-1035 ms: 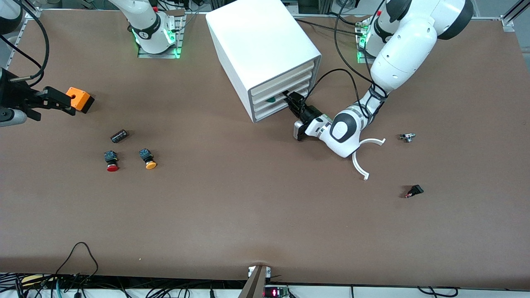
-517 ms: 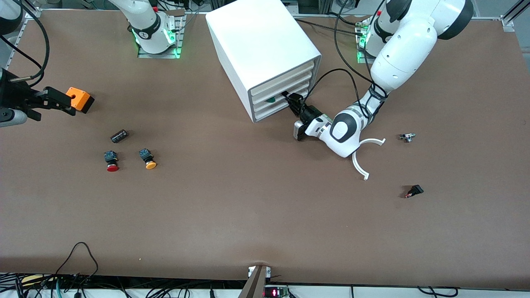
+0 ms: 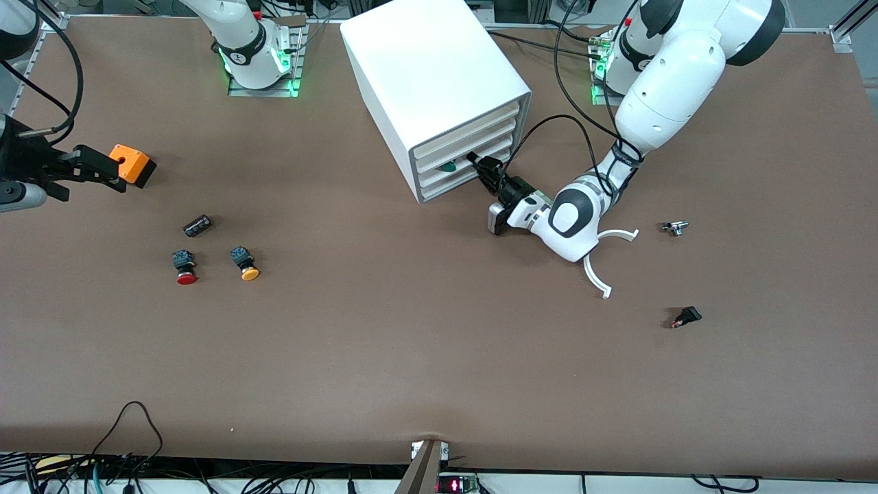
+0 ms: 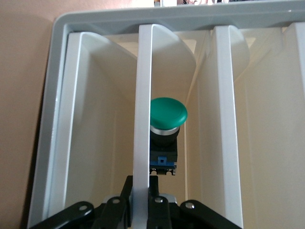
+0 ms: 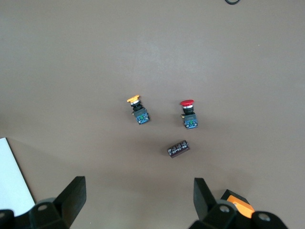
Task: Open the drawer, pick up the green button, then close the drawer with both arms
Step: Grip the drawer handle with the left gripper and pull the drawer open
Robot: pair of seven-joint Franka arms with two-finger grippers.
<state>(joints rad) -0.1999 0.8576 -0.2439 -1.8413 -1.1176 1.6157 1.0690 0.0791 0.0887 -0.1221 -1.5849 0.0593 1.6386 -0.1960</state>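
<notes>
Left jaws: closed on the front lip of the drawer [image 4: 143,119], one finger each side of it, at the cabinet [image 3: 439,75] face
Left gripper [image 3: 488,171]: level with the third drawer, which looks barely out
Right jaws: spread wide, holding nothing
Right gripper [image 3: 92,165]: waits above the table [image 3: 411,357] at the right arm's end, just beside the orange block [image 3: 134,165]
Button [image 4: 167,131]: inside the gripped drawer, green cap toward the opening
Risk: thin lip may slip from the fingers on the pull; a jerk may roll the button or drag the cabinet
Count: drawers 4; buttons 3 (green, red [image 3: 185,266], orange [image 3: 245,263]); arms 2
</notes>
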